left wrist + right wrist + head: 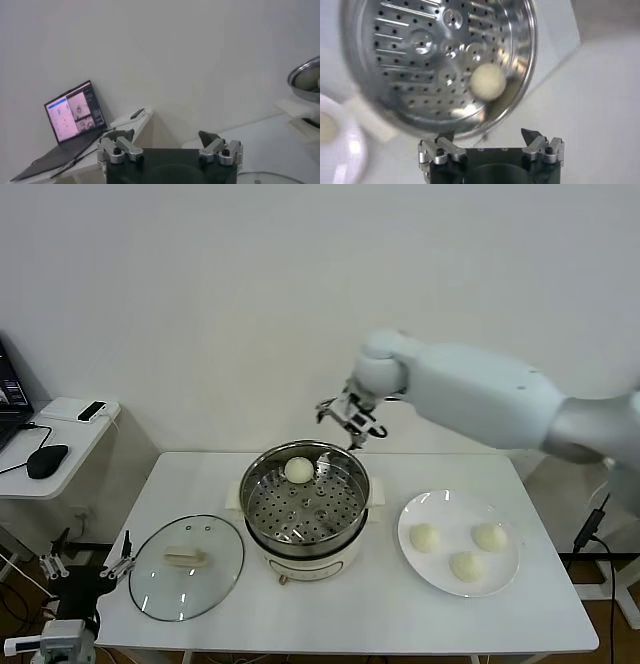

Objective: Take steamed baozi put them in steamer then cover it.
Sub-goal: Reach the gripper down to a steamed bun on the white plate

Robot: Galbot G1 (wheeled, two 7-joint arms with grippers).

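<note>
The steamer stands at the table's middle with one baozi on the far side of its perforated tray. Three more baozi lie on a white plate to its right. The glass cover lies flat on the table left of the steamer. My right gripper hovers open and empty above the steamer's far rim. In the right wrist view this gripper is just outside the rim, with the baozi inside. My left gripper is parked open, well above table height beside the table's left edge.
A side table with a mouse and a laptop stands to the left. A white wall rises close behind the table. The left wrist view catches the steamer's edge and the cover's rim.
</note>
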